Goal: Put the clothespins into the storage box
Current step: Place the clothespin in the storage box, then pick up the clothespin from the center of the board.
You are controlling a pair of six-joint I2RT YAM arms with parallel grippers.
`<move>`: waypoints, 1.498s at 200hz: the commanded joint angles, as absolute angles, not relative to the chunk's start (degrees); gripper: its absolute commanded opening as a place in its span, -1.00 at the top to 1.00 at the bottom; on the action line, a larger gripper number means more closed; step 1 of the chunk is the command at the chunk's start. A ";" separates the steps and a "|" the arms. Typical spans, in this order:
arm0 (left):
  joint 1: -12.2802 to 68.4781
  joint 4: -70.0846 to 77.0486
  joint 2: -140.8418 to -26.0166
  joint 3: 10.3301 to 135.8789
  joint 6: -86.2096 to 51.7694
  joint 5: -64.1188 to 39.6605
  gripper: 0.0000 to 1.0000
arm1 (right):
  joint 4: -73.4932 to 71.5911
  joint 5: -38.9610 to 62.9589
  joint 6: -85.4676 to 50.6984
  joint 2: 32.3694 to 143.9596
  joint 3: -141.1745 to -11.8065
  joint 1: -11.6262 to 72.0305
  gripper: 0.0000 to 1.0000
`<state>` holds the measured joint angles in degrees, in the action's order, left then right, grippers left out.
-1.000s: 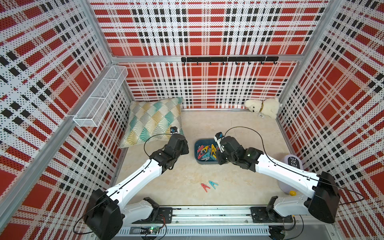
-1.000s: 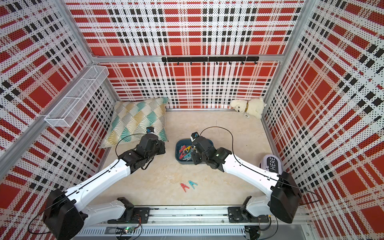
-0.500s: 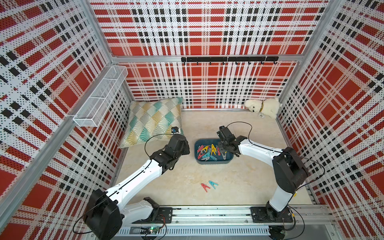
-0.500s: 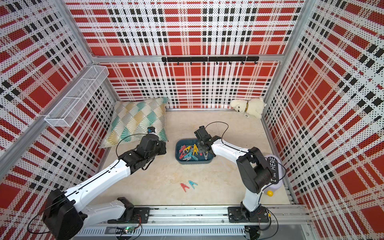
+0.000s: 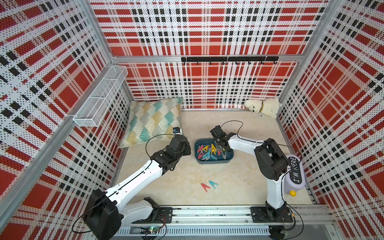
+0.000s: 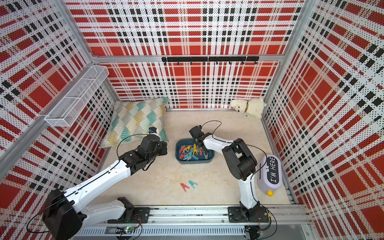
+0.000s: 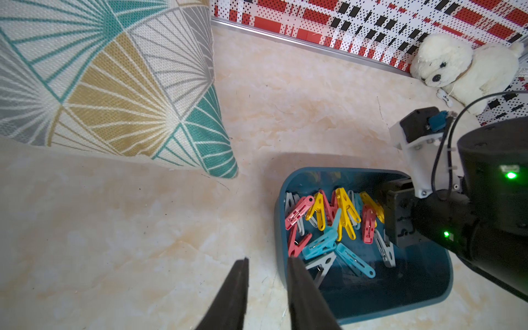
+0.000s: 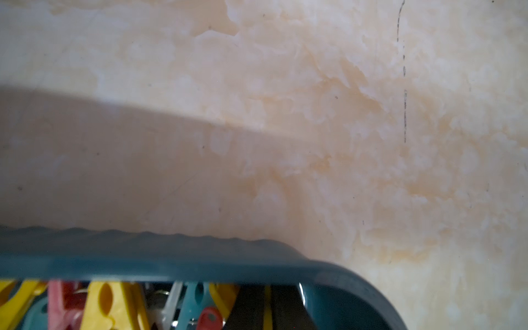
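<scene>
Away from the lilac "I'M HERE" gadget (image 5: 296, 173), my right gripper (image 8: 267, 297), now down in the storage box (image 5: 214, 161), opens over a yellow clothespin (image 8: 267, 317); my left gripper (image 7: 267, 261) gapes empty.

You're looking at red-plaid perforated walls (image 5: 207, 31) all round, beige marbled bench (image 5: 239, 182), white wire basket (image 5: 99, 97) at 10 o'clock, black hook rail (image 5: 228, 59) at 12, cushion (image 5: 153, 120) at 11.

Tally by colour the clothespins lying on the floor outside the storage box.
Red clothespin: 1
Teal-blue clothespin: 1
Total: 2
</scene>
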<state>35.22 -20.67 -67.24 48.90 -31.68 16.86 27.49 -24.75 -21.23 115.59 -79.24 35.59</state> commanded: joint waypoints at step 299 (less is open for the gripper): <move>34.24 -23.35 -66.56 55.81 -30.09 19.49 0.40 | 28.68 -2.05 -18.60 80.51 -44.40 58.78 0.15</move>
